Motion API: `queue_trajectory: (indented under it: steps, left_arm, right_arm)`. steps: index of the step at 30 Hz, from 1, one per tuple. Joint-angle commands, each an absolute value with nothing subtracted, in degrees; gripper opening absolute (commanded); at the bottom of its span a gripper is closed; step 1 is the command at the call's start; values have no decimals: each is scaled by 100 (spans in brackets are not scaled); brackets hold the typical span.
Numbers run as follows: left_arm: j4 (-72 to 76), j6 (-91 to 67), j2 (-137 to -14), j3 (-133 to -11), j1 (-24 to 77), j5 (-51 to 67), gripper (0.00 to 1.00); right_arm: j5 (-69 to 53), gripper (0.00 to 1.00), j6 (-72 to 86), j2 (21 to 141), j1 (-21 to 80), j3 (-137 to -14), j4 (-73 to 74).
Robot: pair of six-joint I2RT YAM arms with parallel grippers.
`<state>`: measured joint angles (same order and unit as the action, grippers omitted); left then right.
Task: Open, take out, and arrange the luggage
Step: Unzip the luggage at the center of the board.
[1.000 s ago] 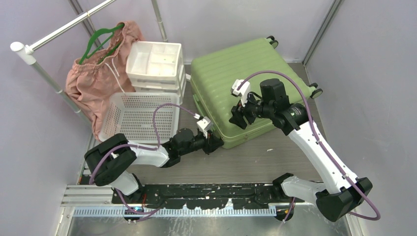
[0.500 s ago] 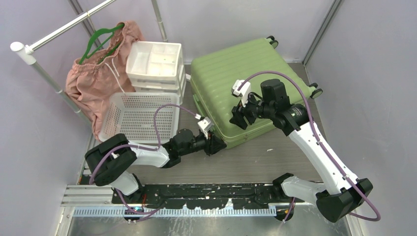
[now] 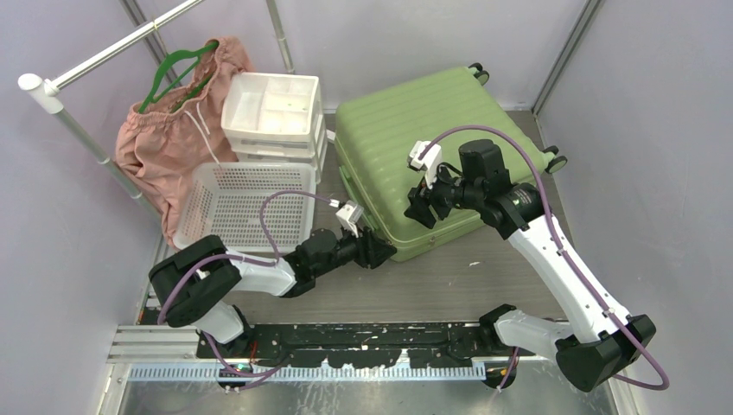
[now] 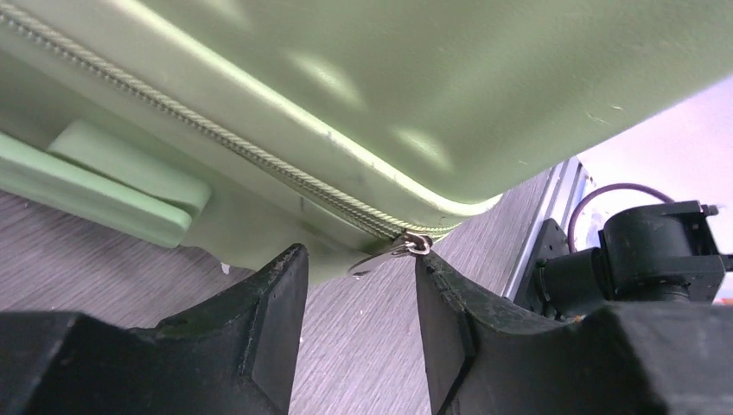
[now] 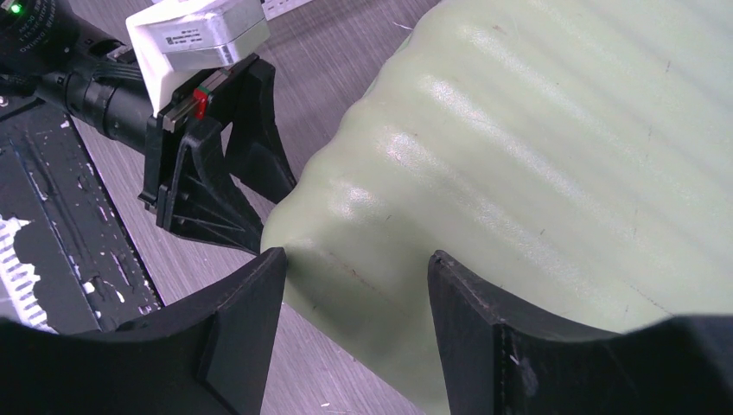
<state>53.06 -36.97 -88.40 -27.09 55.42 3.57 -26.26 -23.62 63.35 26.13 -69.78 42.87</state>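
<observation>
Left wrist: left hand partly open at closed suitcase corner, zipper pull ungripped between its fingers; right hand spread wide over the suitcase.

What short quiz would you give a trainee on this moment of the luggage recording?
1. True or false: the luggage lies open with its lining showing.
2. What sits between the open fingers of the left claw? A) zipper pull B) strap C) sock
3. Which claw hovers over the luggage's ribbed top?
Key: 1 false, the shell is closed; 2 A; 3 the right claw.
</observation>
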Motion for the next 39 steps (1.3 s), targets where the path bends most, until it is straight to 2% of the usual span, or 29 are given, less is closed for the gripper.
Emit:
queue_trajectory:
  steps: [1, 7, 12, 15, 21, 26, 30, 39]
  left_arm:
    - [5514, -4058, -8842, -2802, 5526, -227, 50]
    - [5042, -3530, -8867, -3062, 5528, -169, 46]
    - [5663, -3121, -9053, -2984, 5528, -27, 40]
    - [5923, -3024, -9158, -2985, 5520, 143, 25]
    - [6038, -3005, -9145, -2973, 5520, 40, 13]
    - [6056, -3001, -9038, -2953, 5520, 44, 14]
    - [6144, -2889, -8956, -2922, 5520, 44, 22]
    - [6199, -1974, -8806, -2916, 5493, 581, 30]
  right_arm:
    - [-2303, 66, -2397, 6460, 2547, -6763, 5034]
    - [-2295, 66, -2399, 6432, 2540, -6762, 5034]
    - [-2306, 66, -2400, 6435, 2540, -6746, 5028]
    - [-2304, 66, -2409, 6427, 2540, -6741, 5028]
    - [-2287, 66, -2432, 6416, 2533, -6727, 5040]
    - [-2284, 66, -2428, 6416, 2539, -6724, 5028]
    - [-2294, 66, -2428, 6416, 2540, -6724, 5033]
    - [-2327, 66, -2436, 6400, 2538, -6697, 5041]
